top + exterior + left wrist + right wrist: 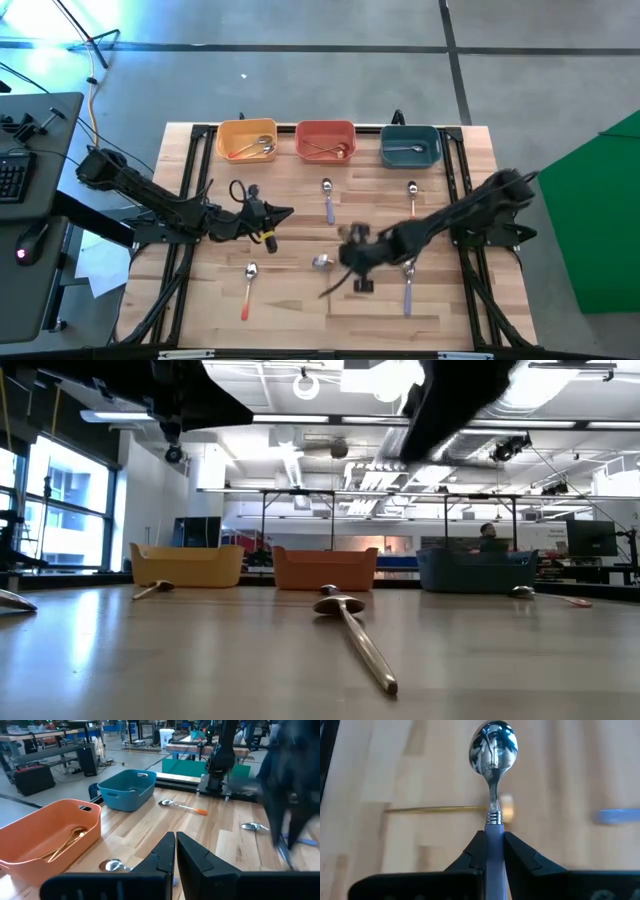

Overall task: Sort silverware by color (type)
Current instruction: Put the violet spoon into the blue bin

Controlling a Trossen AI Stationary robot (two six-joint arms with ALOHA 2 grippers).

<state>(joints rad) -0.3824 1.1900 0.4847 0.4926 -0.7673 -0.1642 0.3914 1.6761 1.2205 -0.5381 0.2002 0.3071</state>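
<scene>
I have the right end effector (493, 851) clenched on the purple handle of a spoon (493, 750); through its wrist camera the silver bowl sticks straight out past the fingertips, clear of the table (420, 780) below. From overhead that end effector (352, 252) sits well in front of the red bin (325, 141), about mid-table, and its outline is smeared, so I can't read the held spoon there.

Taking the red bin as my landmark: a gold spoon (336, 278) lies on the table just beside the right end effector, on the side away from the bin. A purple-handled spoon (328, 199) lies between the red bin and that end effector. An orange-handled spoon (412, 194) lies in front of the teal bin (411, 146), to the red bin's right, and another purple-handled spoon (407, 285) lies farther out on that side. An orange-handled spoon (248, 288) lies far from the red bin toward the front left.

The left end effector (284, 212) hovers in front of the yellow bin (247, 139), left of the red bin, fingers pressed together on nothing. Its wrist camera shows gold spoons (65, 845) inside the red bin (50, 832).
</scene>
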